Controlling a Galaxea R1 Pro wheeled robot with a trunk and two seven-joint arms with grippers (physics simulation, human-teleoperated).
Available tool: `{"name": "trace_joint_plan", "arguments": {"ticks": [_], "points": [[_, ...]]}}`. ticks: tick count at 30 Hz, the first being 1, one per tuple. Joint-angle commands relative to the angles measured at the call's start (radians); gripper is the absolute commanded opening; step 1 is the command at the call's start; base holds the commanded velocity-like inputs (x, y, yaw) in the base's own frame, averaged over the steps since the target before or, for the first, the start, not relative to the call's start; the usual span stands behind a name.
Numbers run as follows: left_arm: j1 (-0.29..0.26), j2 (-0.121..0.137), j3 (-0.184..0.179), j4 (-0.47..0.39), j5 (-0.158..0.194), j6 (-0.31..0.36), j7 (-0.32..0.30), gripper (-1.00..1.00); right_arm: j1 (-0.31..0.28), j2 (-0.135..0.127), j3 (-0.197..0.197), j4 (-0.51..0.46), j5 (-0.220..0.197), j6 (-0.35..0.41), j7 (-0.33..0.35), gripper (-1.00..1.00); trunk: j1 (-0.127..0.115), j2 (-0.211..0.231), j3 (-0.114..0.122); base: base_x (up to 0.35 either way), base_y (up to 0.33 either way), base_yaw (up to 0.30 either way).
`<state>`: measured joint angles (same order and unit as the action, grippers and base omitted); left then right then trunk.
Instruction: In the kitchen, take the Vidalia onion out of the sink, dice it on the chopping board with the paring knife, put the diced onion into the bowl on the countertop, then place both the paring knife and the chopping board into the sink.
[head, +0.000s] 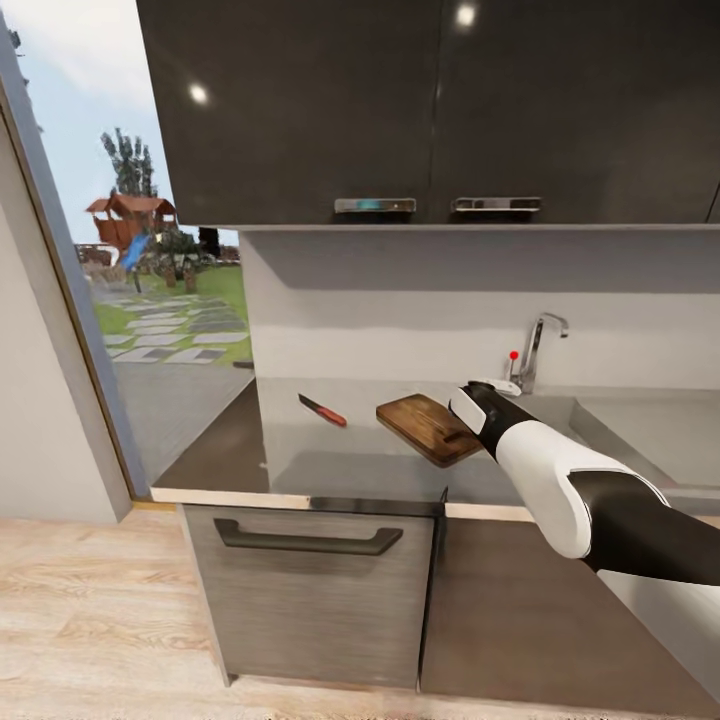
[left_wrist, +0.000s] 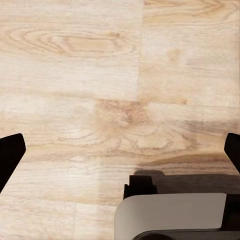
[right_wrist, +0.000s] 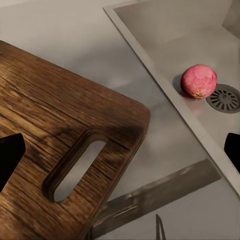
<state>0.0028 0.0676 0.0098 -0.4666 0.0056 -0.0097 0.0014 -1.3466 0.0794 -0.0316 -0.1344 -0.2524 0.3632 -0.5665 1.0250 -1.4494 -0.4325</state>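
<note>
The chopping board (head: 428, 427) lies on the countertop (head: 300, 455) just left of the sink (head: 640, 430), its slot handle (right_wrist: 80, 170) toward me. My right gripper (head: 468, 398) hovers over the board's handle corner; in the right wrist view it (right_wrist: 120, 155) is open, with nothing between its dark fingertips (right_wrist: 10, 157). The Vidalia onion (right_wrist: 199, 81) rests in the sink basin beside the round drain (right_wrist: 224, 98). The paring knife (head: 322, 410) lies on the counter left of the board. My left gripper (left_wrist: 120, 150) hangs open over the wooden floor. The bowl is out of view.
A chrome tap (head: 540, 345) and red knob (head: 514, 355) stand behind the sink. Dark upper cabinets (head: 430, 110) overhang the counter. A drawer front with a handle (head: 308, 540) sits below. A glass door (head: 150, 300) is at the left. The robot's base (left_wrist: 170, 215) is under the left gripper.
</note>
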Motion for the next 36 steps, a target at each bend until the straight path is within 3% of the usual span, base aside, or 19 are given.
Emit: {"name": "trace_joint_plan", "arguments": {"ticks": [1,36], "points": [[0.000,0.000,0.001,-0.001,0.001,-0.001,0.000,1.00,0.000,0.000,-0.003,-0.002,-0.001,0.005,-0.004,1.00,0.000,-0.001,-0.002,0.000,0.000,0.000],[0.000,0.000,0.001,0.000,0.001,-0.001,0.000,1.00,0.000,-0.011,-0.002,0.016,-0.002,0.005,-0.003,1.00,0.000,-0.001,-0.048,0.014,-0.013,0.000]]}}
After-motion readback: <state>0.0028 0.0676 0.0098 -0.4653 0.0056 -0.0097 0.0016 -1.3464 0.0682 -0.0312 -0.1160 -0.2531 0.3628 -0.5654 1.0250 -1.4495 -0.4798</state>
